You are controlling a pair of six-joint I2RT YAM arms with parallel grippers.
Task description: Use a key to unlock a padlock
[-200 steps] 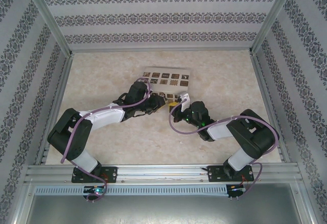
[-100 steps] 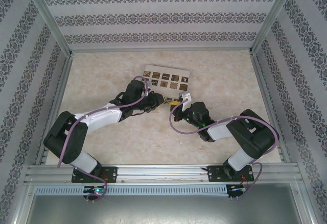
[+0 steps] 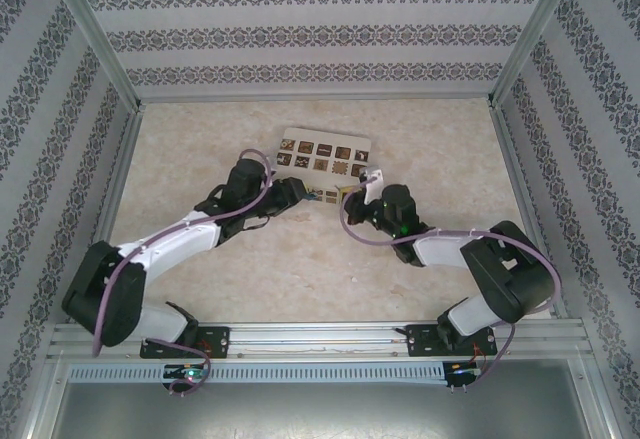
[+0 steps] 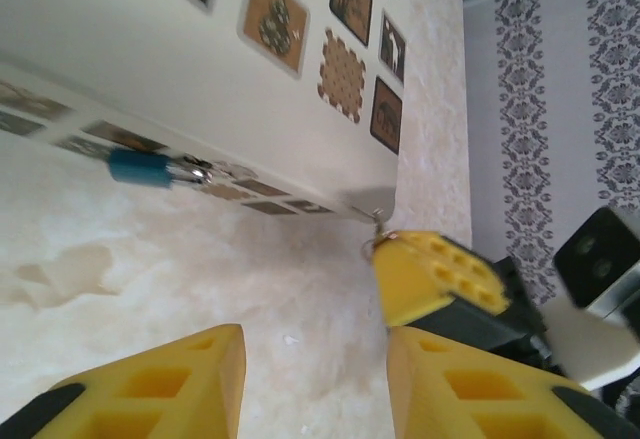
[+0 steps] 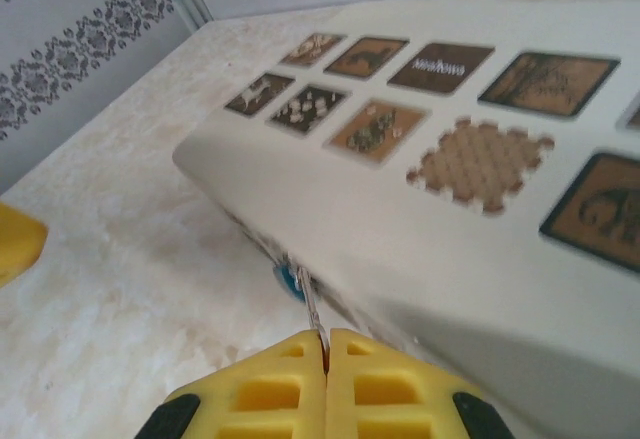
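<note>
The blue padlock [image 4: 140, 167] lies on the table against the side of the cream box [image 4: 150, 49], its silvery shackle [image 4: 190, 171] pointing right. My left gripper [image 4: 310, 384] is open a little way back from it, nothing between its yellow fingers [image 4: 160, 389]. My right gripper [image 5: 326, 344] is shut on the key [image 5: 312, 311], a thin metal sliver sticking out of its fingertips toward the padlock [image 5: 290, 281]. In the left wrist view the key [image 4: 378, 227] at the right gripper's tips is clearly apart from the padlock. From above, both grippers [image 3: 300, 191] [image 3: 350, 199] face each other just in front of the box.
The cream box [image 3: 325, 155] with dark patterned squares lies mid-table behind both grippers. Patterned walls and metal rails [image 3: 110, 189] enclose the pale table. Bare table surface [image 3: 300, 269] stretches between the arms and the near edge.
My left gripper has opened and drawn back to the left, leaving the padlock lying by the box. The right gripper, still shut on the key, has shifted slightly toward the box.
</note>
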